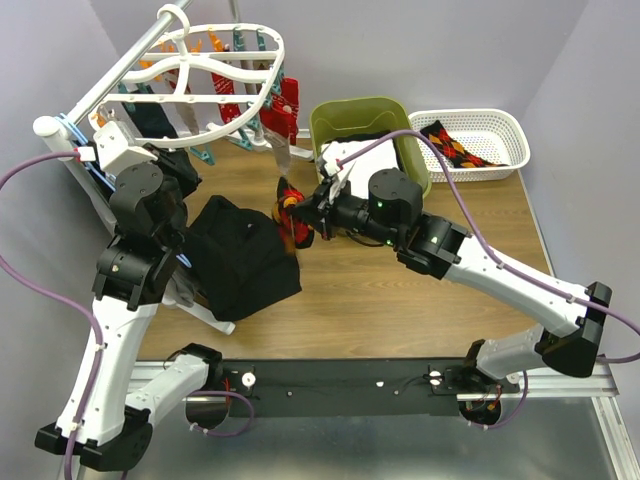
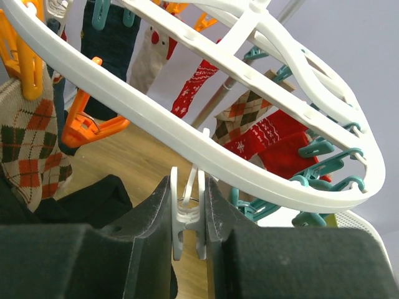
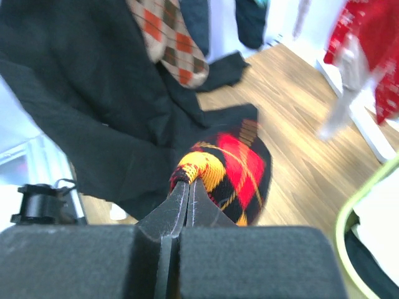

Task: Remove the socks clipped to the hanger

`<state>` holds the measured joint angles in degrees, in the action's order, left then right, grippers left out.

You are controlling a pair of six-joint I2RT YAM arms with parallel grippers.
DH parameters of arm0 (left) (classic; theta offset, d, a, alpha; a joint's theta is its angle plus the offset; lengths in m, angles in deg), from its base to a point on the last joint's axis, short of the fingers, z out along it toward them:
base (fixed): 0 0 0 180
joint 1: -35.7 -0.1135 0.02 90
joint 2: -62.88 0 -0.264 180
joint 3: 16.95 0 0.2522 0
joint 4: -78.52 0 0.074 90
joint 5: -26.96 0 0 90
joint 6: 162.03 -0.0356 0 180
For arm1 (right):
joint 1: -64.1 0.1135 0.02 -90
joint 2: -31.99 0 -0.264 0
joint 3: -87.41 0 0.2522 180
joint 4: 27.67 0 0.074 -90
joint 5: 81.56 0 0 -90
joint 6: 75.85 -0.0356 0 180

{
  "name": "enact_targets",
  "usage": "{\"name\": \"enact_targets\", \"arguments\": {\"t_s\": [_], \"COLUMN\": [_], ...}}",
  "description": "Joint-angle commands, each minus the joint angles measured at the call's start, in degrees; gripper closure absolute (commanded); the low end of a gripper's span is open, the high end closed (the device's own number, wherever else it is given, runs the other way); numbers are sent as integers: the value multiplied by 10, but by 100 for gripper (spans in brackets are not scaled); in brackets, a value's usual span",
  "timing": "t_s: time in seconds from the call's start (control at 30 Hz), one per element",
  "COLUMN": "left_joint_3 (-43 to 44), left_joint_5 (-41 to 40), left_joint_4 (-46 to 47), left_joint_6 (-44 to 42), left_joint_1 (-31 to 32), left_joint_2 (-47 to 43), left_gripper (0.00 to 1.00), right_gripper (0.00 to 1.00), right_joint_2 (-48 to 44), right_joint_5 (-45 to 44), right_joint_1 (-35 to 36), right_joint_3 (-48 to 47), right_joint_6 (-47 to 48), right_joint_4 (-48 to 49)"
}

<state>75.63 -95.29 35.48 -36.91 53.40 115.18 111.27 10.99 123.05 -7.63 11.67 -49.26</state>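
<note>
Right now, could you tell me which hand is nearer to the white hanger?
Left. The left hand is closed on a white clip hanging from the hanger; the right hand holds an argyle sock over the table, away from it.

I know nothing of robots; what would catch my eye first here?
The white hanger at the back left, hung with patterned socks. At mid-table the right tool pinches a bright argyle sock beside a black garment, while the left tool grips a white clip under the hanger's rim.
</note>
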Motion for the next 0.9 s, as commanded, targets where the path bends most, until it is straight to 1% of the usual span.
{"name": "enact_targets", "arguments": {"t_s": [0.0, 0.07, 0.17, 0.2, 0.27, 0.3, 0.33, 0.37, 0.4, 0.43, 0.5, 0.53, 0.57, 0.6, 0.7, 0.73, 0.8, 0.83, 0.87], "left_joint_3": [9, 11, 11, 10, 5, 5, 3, 1, 0, -5, -10, -17, -21, -24, -28, -32, -37, -40, -39], "left_joint_5": [14, 26, 46, 48, 54, 61, 66, 75, 82, 89, 108, 112, 116, 124, 129, 132, 137, 137, 137], "left_joint_4": [9, 11, 19, 20, 29, 31, 33, 35, 37, 39, 46, 48, 54, 57, 60, 61, 68, 69, 69], "left_joint_6": [-16, -20, -22, -22, -27, -28, -29, -28, -27, -26, -23, -22, -22, -22, -26, -26, -29, -31, -34], "left_joint_1": [-3, -3, -3, -3, -3, -3, -3, -3, -3, -3, -3, -3, -3, -3, -3, -3, -3, -3, -3], "left_joint_2": [-6, -4, -6, -7, -11, -14, -16, -16, -17, -18, -19, -20, -20, -20, -14, -12, -12, -12, -12], "left_gripper": [100, 100, 100, 100, 100, 100, 100, 100, 100, 100, 100, 100, 100, 100, 100, 100, 100, 100, 100], "right_gripper": [99, 99, 99, 99, 99, 99, 99, 99, 99, 99, 99, 99, 99, 99, 99, 99, 99, 99, 99], "right_joint_2": [-19, -19, -22, -22, -19, -17, -13, -1, 6, 16, 51, 62, 74, 101, 154, 172, 204, 239, 253], "right_joint_5": [-83, -118, -131, -128, -116, -115, -114, -113, -112, -112, -98, -94, -73, -61, -55, -56, -36, -29, -1], "right_joint_1": [5, -4, -48, -85, -125, -166, -187, -205, -248, -271, -316, -362, -390, -438, -498, -536, -577, -617, -636], "right_joint_3": [31, 33, 22, 16, -8, -19, -29, -44, -72, -91, -127, -165, -182, -200, -258, -272, -317, -331, -349], "right_joint_6": [2, 0, -15, -19, -33, -36, -38, -41, -41, -44, -54, -59, -73, -81, -108, -113, -139, -151, -171], "right_joint_4": [-14, -22, -33, -40, -50, -62, -68, -75, -88, -95, -111, -116, -119, -122, -127, -131, -140, -141, -141]}}
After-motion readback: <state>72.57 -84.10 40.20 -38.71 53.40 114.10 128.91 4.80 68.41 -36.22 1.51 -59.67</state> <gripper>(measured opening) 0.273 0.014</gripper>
